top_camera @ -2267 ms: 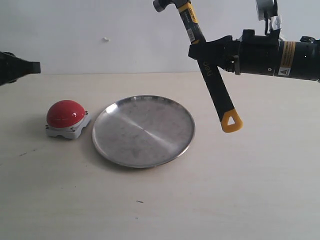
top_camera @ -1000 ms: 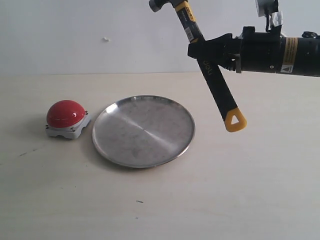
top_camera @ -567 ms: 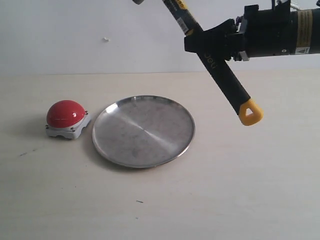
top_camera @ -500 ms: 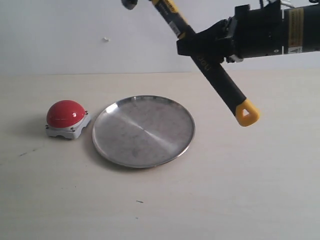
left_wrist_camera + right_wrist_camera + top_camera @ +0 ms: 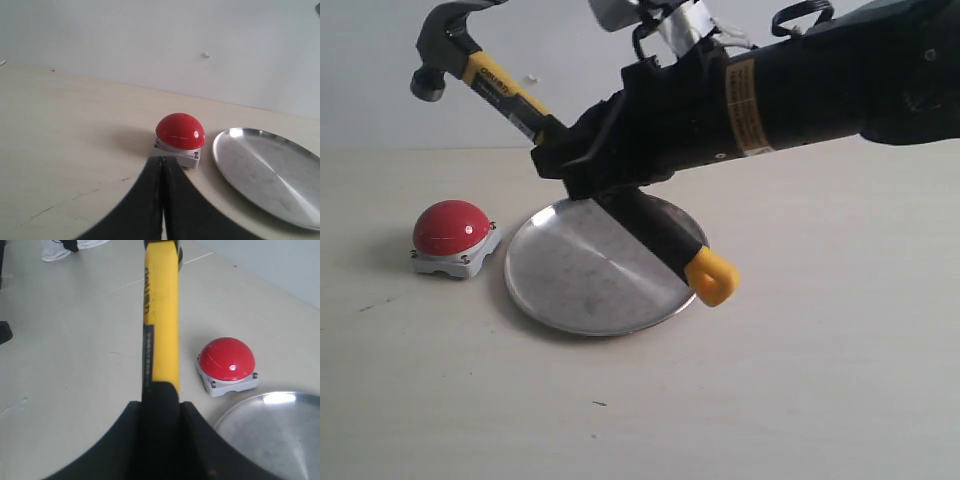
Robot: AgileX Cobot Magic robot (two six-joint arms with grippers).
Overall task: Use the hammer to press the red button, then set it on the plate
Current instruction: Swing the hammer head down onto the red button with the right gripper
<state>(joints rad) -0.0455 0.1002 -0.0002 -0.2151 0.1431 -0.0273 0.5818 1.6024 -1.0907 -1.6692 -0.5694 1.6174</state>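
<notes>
Right gripper (image 5: 578,165): pinching our black-and-yellow claw hammer (image 5: 505,95), head raised for the glossy red dome button (image 5: 452,228) (seemingly unpressed).
Left gripper (image 5: 162,167): pressed together.

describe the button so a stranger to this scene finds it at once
On the pale table, find the round silver plate near the middle. Just left of it in the exterior view, not touching, sits the red button: a glossy red dome on a squarish grey base, the only red thing there.
</notes>
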